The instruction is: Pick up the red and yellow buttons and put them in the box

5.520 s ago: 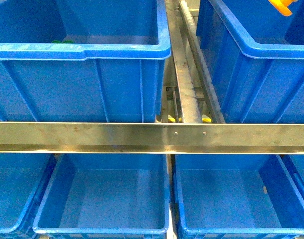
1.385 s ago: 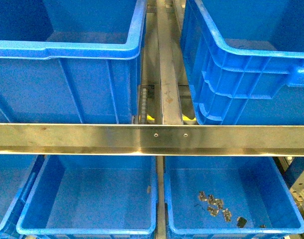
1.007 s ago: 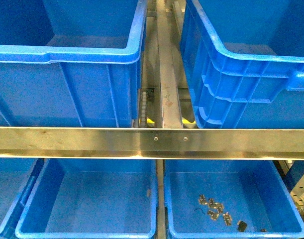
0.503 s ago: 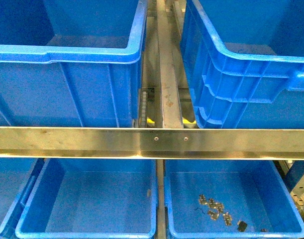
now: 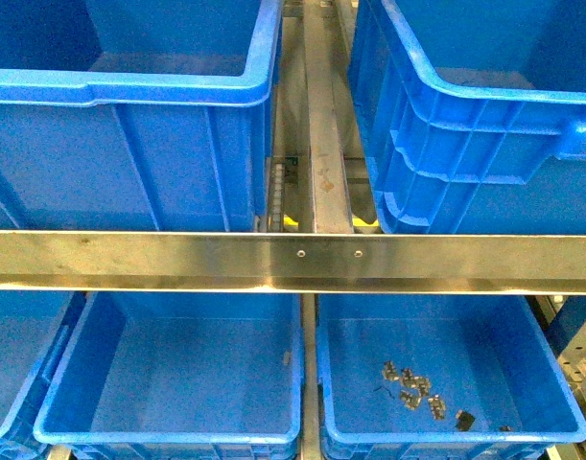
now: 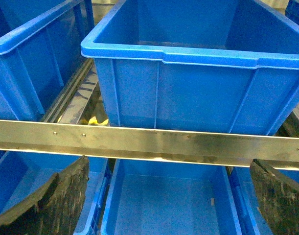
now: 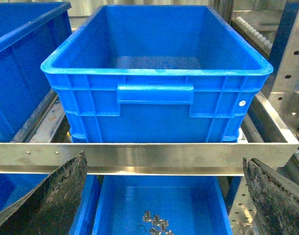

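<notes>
No red or yellow buttons show in any view; they are hidden or out of view. Which blue bin is the box I cannot tell. My left gripper (image 6: 169,196) is open, its dark fingers (image 6: 51,196) wide apart over a lower bin (image 6: 164,210) with nothing between them. My right gripper (image 7: 164,196) is open too, above a lower bin (image 7: 115,205) that holds small dark grey metal bits (image 7: 154,223). Neither arm appears in the front view.
A steel rail (image 5: 293,259) crosses the rack in front of two tall upper bins (image 5: 129,88) (image 5: 484,96). Below it sit a lower bin (image 5: 168,443) and one with metal bits (image 5: 412,383). A roller track (image 5: 326,144) runs between the upper bins. A perforated upright (image 7: 286,63) stands beside the right arm.
Since 5.5 s ago the front view has shifted along the rack to other bins, bringing the metal bits into view. In the last second it only drifted slightly, the rail sitting a little higher.
</notes>
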Available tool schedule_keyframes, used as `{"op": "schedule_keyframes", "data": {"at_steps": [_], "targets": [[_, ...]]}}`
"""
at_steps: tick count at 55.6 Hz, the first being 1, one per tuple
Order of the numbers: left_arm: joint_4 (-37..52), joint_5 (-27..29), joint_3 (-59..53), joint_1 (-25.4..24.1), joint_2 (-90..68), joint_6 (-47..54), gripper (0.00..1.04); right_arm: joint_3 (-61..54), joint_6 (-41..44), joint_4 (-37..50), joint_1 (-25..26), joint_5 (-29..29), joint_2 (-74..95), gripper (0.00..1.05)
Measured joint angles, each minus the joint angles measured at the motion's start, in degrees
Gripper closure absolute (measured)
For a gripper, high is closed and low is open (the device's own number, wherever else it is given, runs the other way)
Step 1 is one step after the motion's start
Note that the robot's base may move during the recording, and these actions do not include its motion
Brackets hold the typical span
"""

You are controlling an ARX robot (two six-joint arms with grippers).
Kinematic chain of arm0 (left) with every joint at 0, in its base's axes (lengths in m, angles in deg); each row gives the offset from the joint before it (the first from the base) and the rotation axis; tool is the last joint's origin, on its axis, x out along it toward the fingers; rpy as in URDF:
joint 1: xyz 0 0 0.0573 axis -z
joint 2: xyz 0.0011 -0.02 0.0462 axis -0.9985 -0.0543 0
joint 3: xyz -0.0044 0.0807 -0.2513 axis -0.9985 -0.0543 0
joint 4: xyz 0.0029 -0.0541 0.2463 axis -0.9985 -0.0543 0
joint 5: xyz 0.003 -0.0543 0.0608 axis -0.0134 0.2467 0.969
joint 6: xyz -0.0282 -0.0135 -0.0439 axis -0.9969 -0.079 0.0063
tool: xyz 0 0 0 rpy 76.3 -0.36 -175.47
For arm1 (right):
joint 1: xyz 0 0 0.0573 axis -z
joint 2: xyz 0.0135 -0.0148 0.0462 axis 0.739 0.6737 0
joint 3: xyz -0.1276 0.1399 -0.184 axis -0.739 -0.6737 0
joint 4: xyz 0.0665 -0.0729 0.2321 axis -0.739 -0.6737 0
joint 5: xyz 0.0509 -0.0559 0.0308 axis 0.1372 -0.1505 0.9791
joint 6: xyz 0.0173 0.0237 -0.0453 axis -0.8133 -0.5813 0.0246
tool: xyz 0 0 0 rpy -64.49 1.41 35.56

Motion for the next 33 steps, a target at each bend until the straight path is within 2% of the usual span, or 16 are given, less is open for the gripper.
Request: {"op": "schedule_keyframes", "data": {"at_steps": [33], "targets": [[0.0, 0.0, 0.0, 0.0, 0.0, 0.0, 0.08, 0.0, 0.0, 0.0, 0.0, 0.0, 0.0, 0.07]]}}
